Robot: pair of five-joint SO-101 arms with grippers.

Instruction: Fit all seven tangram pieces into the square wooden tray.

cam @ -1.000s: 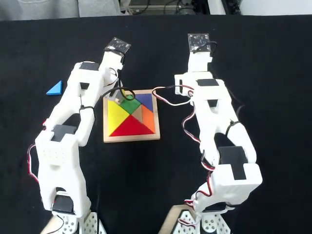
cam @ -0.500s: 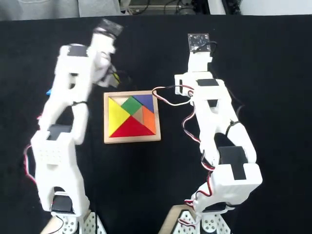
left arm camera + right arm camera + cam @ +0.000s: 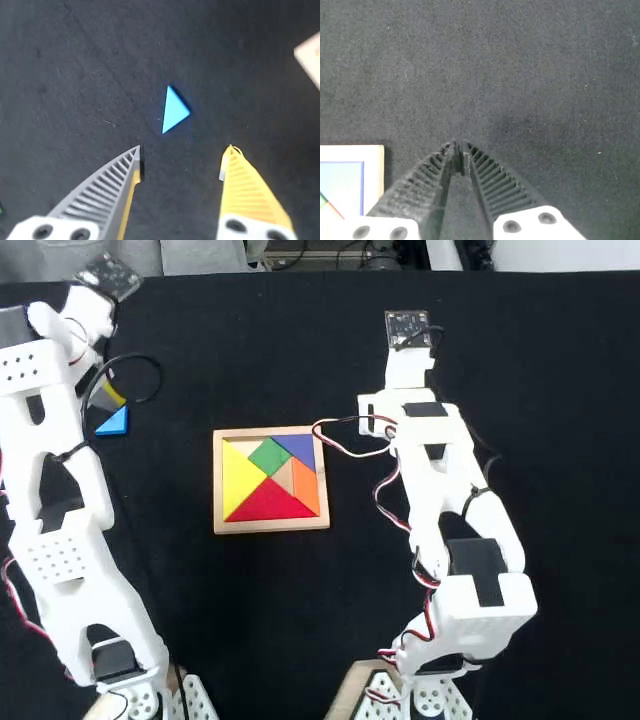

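**Ana:** Where is the small light-blue wooden triangle [image 3: 174, 110]?

**Ben:** On the black cloth [image 3: 520, 440], well apart from the square wooden tray [image 3: 270, 526], out on its left side. It lies just ahead of the left gripper [image 3: 182, 152], with its long side pointing away from it.

**Ana:** Is that gripper holding anything?

**Ben:** No, it is partly open and empty. The right gripper [image 3: 456, 150] is pinched closed on nothing. The left one is much nearer.

**Ana:** What is in the tray?

**Ben:** A yellow triangle [image 3: 238, 480], red triangle [image 3: 270, 502], green square [image 3: 268, 455], purple piece [image 3: 298, 444] and orange parallelogram [image 3: 308, 486]. I think the bare wood spot [image 3: 285, 475] is for the blue one.
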